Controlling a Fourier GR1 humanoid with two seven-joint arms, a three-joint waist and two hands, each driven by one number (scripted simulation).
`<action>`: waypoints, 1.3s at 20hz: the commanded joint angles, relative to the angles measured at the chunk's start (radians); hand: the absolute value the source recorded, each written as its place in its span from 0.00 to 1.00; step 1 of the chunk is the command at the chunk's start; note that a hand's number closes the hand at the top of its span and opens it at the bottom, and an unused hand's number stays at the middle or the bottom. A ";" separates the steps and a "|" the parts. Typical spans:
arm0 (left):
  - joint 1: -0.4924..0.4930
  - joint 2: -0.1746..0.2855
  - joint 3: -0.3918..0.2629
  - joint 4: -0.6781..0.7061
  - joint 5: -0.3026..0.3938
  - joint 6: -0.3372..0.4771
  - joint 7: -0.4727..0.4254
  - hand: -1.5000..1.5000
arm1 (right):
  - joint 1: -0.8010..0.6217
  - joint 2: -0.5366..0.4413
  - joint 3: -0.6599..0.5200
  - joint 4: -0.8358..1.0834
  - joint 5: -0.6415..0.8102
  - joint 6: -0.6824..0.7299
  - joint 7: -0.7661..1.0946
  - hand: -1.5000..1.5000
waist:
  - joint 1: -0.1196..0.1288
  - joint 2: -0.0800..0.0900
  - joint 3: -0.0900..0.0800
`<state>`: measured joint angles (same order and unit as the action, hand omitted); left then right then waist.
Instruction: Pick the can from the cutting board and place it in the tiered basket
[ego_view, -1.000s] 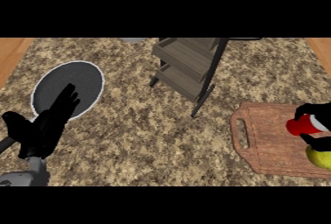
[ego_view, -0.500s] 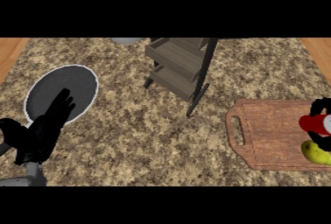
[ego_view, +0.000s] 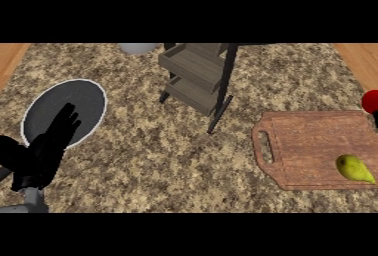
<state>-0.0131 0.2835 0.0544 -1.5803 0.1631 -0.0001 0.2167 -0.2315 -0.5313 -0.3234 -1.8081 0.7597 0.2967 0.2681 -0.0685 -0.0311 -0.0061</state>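
At the right edge, a red can (ego_view: 370, 101), cropped.

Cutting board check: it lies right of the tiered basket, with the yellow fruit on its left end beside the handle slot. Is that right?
Not quite. The head view shows the yellow fruit at the right end of the cutting board, away from the handle slot on its left end. The board does lie right of the tiered basket.
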 joint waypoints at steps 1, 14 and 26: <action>0.008 -0.023 -0.026 -0.012 -0.011 0.008 0.004 0.50 | -0.114 0.060 -0.062 -0.241 -0.124 0.061 0.173 1.00 | 0.014 0.001 0.000; -0.046 -0.019 -0.032 -0.008 -0.009 -0.026 0.015 0.50 | -0.739 0.072 0.179 -0.333 -0.312 0.333 0.929 1.00 | 0.081 0.023 0.001; -0.106 -0.044 -0.021 0.111 -0.017 -0.040 -0.048 0.50 | -1.087 0.310 0.369 0.155 -0.061 0.139 0.945 1.00 | 0.081 0.034 0.003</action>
<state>-0.0906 0.2580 0.0309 -1.5317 0.1496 -0.0384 0.2003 -1.2424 -0.2962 -0.0012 -1.7743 0.6335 0.4793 1.0784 0.0197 -0.0018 -0.0048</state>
